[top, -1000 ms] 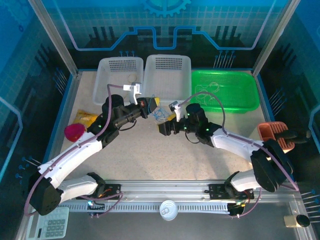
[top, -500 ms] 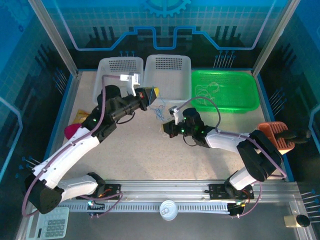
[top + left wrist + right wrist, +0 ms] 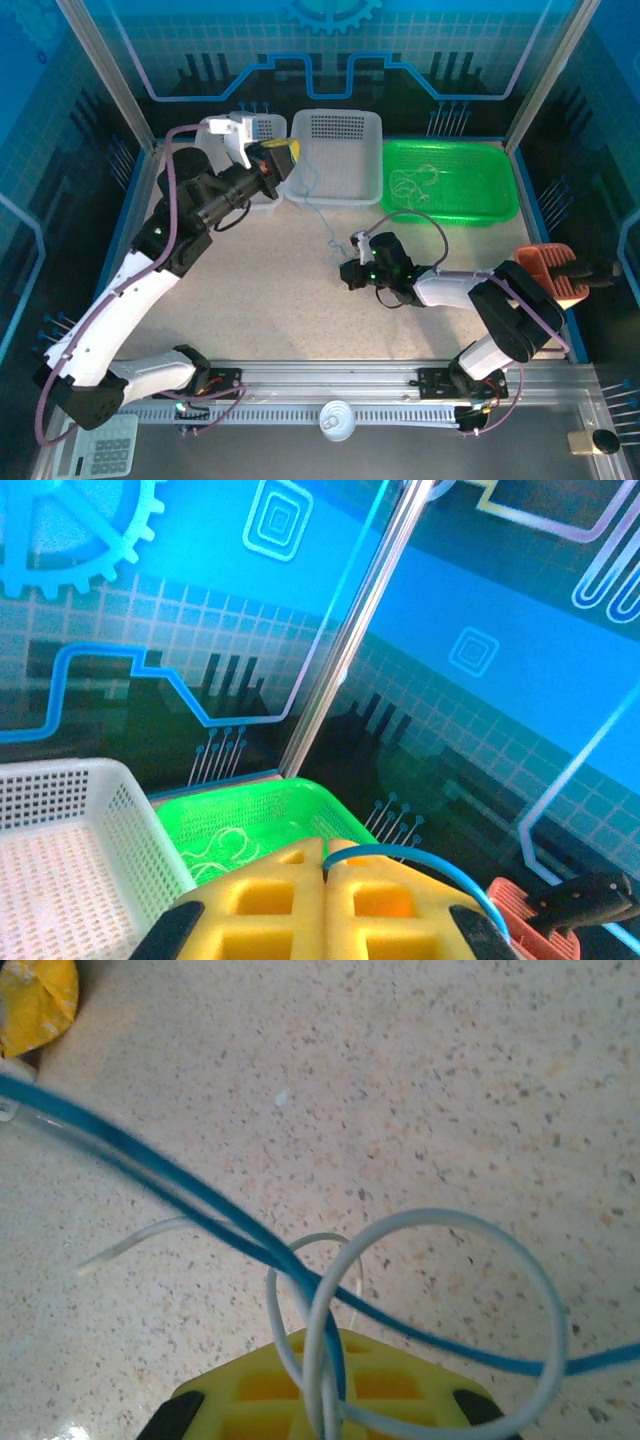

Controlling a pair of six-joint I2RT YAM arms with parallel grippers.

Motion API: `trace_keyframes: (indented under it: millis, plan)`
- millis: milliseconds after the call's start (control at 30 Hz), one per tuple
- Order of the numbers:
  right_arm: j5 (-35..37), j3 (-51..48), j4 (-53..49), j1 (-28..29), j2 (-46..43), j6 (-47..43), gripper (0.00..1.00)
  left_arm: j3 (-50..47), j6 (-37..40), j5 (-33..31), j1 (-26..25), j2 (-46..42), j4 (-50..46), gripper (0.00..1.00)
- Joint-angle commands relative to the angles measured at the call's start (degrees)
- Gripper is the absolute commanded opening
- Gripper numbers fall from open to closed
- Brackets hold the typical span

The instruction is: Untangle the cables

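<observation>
Cables, thin blue strand and looping white strand, both clamped in the closed right gripper low on the speckled table. Left gripper, closed on the blue strand, has risen toward the white mesh baskets, stretching it out; white loops still cross it, so untangling seems partial.

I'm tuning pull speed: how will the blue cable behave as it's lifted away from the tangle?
Likely floppy and very light: the blue cable curves in a loose arc out of the shut left end effector. It will probably drag the white cable along rather than slip free, since it crosses that cable's loops by the right end effector.
</observation>
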Motion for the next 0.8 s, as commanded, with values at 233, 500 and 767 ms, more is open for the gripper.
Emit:
trace_keyframes:
  millis: [233, 500, 767]
  plan:
    - [2.8, -1.4, -2.4, -0.1, -1.8, 0.5, 0.00, 6.9, 3.3, -0.8, 0.6, 0.5, -0.1, 0.00]
    - [2.4, -1.8, -3.3, 0.1, -2.3, 0.9, 0.05, 8.4, 3.0, 0.3, 1.0, 1.0, -1.2, 0.00]
    - [3.6, 3.1, -16.3, 1.6, -10.6, -1.9, 0.64, 2.5, 1.1, 0.3, 1.0, -0.5, 0.5, 0.00]
